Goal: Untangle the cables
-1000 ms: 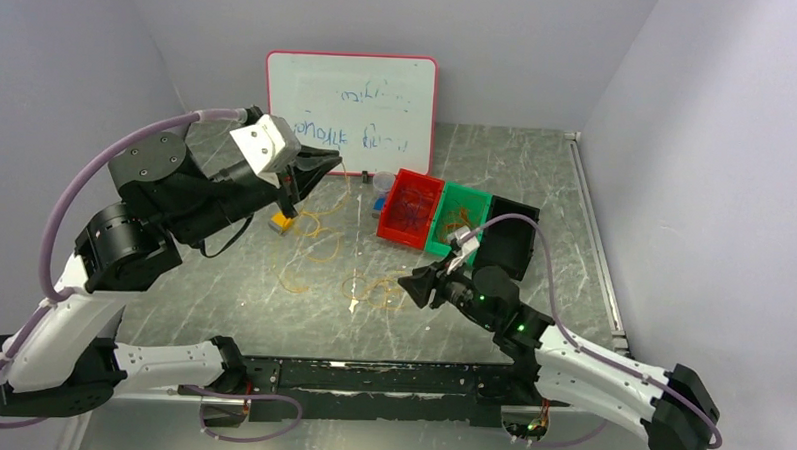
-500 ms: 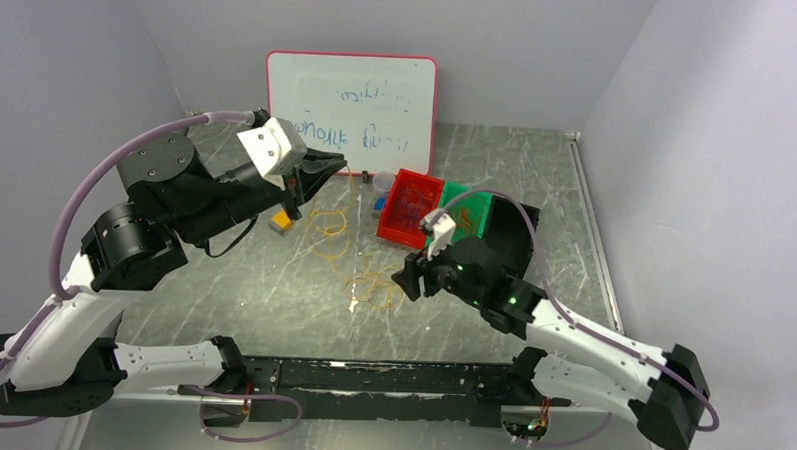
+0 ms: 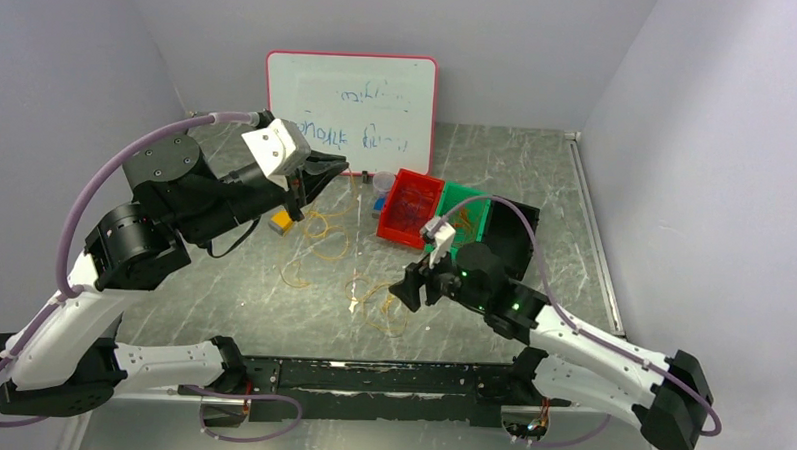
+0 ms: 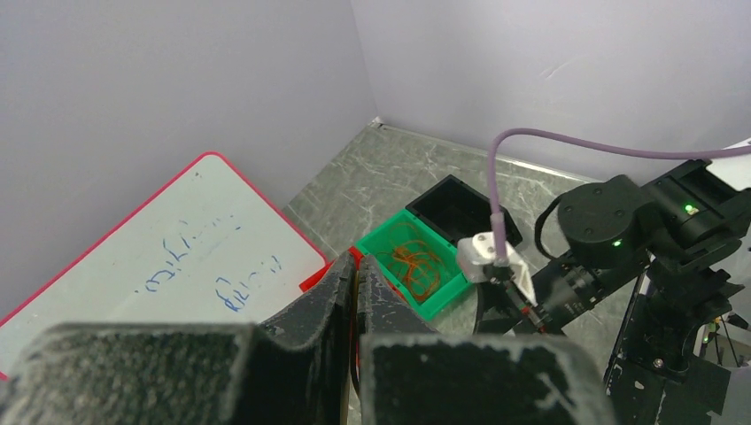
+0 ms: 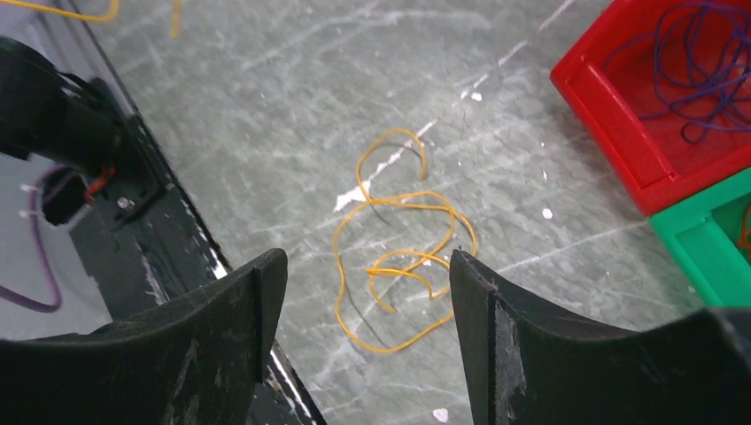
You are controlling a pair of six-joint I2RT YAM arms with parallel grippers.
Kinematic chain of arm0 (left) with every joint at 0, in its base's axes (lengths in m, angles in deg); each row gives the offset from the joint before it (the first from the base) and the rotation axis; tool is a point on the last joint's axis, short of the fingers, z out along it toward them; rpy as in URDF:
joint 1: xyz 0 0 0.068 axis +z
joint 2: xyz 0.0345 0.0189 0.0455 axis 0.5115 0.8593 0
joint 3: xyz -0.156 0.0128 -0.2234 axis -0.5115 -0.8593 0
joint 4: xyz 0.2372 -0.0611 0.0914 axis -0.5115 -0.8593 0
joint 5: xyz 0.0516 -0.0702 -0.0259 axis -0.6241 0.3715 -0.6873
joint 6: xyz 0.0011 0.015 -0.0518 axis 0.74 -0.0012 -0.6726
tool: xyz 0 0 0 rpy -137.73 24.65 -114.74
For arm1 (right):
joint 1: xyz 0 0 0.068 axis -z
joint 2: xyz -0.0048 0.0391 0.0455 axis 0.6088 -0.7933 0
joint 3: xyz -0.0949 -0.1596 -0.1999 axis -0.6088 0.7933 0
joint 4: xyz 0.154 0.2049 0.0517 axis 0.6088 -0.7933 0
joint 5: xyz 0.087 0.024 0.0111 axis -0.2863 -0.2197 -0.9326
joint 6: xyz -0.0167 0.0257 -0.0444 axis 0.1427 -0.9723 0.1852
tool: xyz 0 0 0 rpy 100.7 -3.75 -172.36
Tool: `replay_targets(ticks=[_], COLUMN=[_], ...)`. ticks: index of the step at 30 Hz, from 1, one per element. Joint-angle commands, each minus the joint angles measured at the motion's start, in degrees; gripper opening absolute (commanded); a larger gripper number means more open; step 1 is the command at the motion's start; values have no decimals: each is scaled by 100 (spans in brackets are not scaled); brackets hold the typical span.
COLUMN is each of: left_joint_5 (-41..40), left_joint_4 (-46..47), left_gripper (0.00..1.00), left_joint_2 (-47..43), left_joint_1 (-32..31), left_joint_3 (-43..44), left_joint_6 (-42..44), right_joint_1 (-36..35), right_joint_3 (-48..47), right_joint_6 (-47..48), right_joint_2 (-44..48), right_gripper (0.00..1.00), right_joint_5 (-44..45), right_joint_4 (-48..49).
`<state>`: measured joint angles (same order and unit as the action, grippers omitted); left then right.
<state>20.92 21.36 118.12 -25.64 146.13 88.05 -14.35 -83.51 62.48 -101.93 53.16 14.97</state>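
Thin yellow cables (image 3: 323, 229) lie in loose loops on the grey table. One strand runs up to my left gripper (image 3: 331, 168), raised in front of the whiteboard. In the left wrist view that gripper (image 4: 356, 266) is shut, with a thin strand pinched between its fingers. A separate yellow cable loop (image 3: 380, 299) lies near the front edge. My right gripper (image 3: 407, 285) hangs just beside it. In the right wrist view the right gripper (image 5: 367, 257) is open and empty above this loop (image 5: 386, 351).
A red bin (image 3: 399, 230) holds dark purple cables (image 5: 700, 80), a green bin (image 3: 481, 210) holds orange cables (image 4: 416, 266), and a black bin (image 3: 514, 244) stands to their right. A whiteboard (image 3: 351, 83) leans on the back wall. A small yellow-blue block (image 3: 283, 221) lies under the left arm.
My right gripper has opened wider and stayed in place, over the front loop. The left gripper has barely moved, still shut, and the table loops have shifted slightly.
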Motion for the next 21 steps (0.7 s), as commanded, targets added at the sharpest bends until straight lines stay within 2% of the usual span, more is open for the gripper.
replay_targets(ticks=[1,5,11,16,21], left_joint_5=[42,96,169,391,590], left_joint_4=[125,187,206,204,201], left_gripper=[7,7,7,7,7], left_joint_2=[-47,-71,-58,-23,7], left_joint_1=[-11,-11,-11,-11,-11], left_joint_3=[-36,-79,-67,-36,-57], left_joint_6=[-76,-86,-118,-164,-173], right_joint_1=[-16,-13,-13,-10,-15], right_joint_3=[417,641,679,321,67], right_joint_6=[-424,-404,125,746,910], right_joint_2=[585,710,322,-126,-303], right_gripper=[70,69,69,67,65], right_joint_5=[21,51,-174,-441,-585], right_joint_4=[1253,2265,3755,4125,4224])
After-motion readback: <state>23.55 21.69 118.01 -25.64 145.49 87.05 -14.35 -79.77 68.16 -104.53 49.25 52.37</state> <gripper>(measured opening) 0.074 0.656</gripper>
